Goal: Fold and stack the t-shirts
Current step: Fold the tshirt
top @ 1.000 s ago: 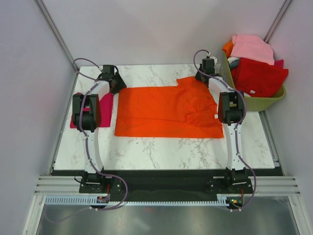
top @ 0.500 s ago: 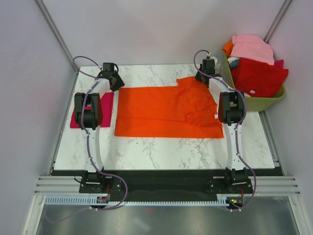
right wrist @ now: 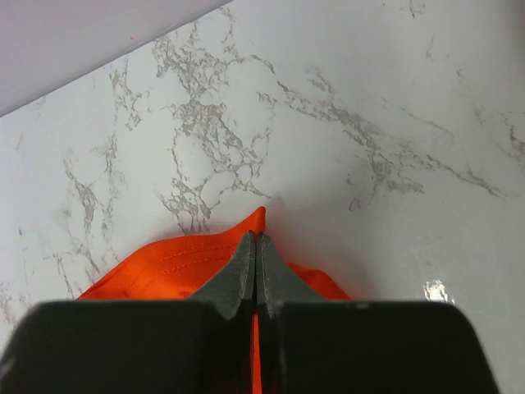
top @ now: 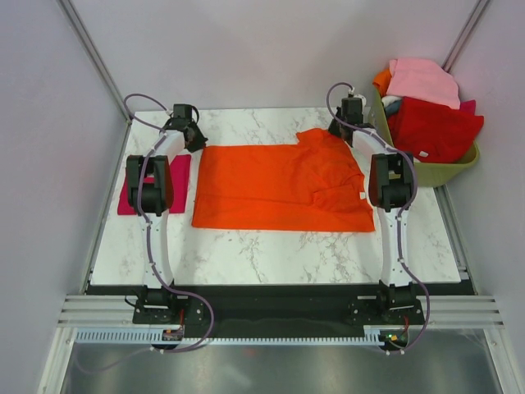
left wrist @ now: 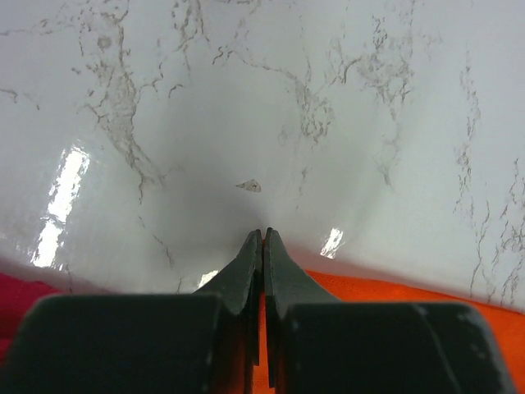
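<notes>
The orange t-shirt (top: 279, 185) lies spread flat across the marble table (top: 271, 246), its small white tag (top: 362, 194) at the right edge. My left gripper (top: 198, 145) sits at the shirt's far left corner. In the left wrist view the left gripper (left wrist: 262, 236) is shut, with orange cloth (left wrist: 394, 291) showing between the fingers. My right gripper (top: 339, 131) is at the far right corner. The right wrist view shows the right gripper (right wrist: 256, 240) shut on a raised peak of orange cloth (right wrist: 164, 267). The crimson t-shirt (top: 176, 168) lies folded at the left, partly under the left arm.
A green basket (top: 443, 171) stands at the table's far right corner, piled with red (top: 435, 127), pink (top: 422, 78) and orange clothes. Grey walls close in on the left and at the back. Bare marble shows in front of the orange shirt.
The left gripper has closed from open onto the orange shirt's far left corner, and the left arm shifted slightly. The right arm has also shifted slightly, and the shirt has barely moved.
</notes>
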You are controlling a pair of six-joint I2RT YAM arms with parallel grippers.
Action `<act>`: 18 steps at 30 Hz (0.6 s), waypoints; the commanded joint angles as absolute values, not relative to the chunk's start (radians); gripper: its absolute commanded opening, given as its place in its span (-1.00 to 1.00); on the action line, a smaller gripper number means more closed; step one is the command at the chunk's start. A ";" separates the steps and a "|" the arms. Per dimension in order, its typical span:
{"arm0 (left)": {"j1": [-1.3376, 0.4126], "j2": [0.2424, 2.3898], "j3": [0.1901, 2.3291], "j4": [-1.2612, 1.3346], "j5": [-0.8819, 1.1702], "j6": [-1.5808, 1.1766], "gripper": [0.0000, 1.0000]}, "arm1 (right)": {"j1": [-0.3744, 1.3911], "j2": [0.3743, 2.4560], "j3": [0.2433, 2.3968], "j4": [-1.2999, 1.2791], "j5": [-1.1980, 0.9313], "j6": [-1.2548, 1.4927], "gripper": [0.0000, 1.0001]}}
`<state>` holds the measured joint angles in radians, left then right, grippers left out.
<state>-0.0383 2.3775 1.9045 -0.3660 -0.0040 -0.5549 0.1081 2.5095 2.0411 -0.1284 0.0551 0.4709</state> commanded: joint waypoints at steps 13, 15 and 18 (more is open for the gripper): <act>-0.035 2.237 1.798 -0.308 -0.048 -0.502 -0.96 | 0.081 2.275 1.921 -0.109 0.003 0.486 -1.00; -0.035 2.212 1.766 -0.282 -0.051 -0.502 -0.95 | 0.083 2.257 1.907 -0.109 0.002 0.485 -1.00; -0.035 2.166 1.704 -0.235 -0.057 -0.502 -0.96 | 0.081 2.226 1.875 -0.109 -0.024 0.483 -1.00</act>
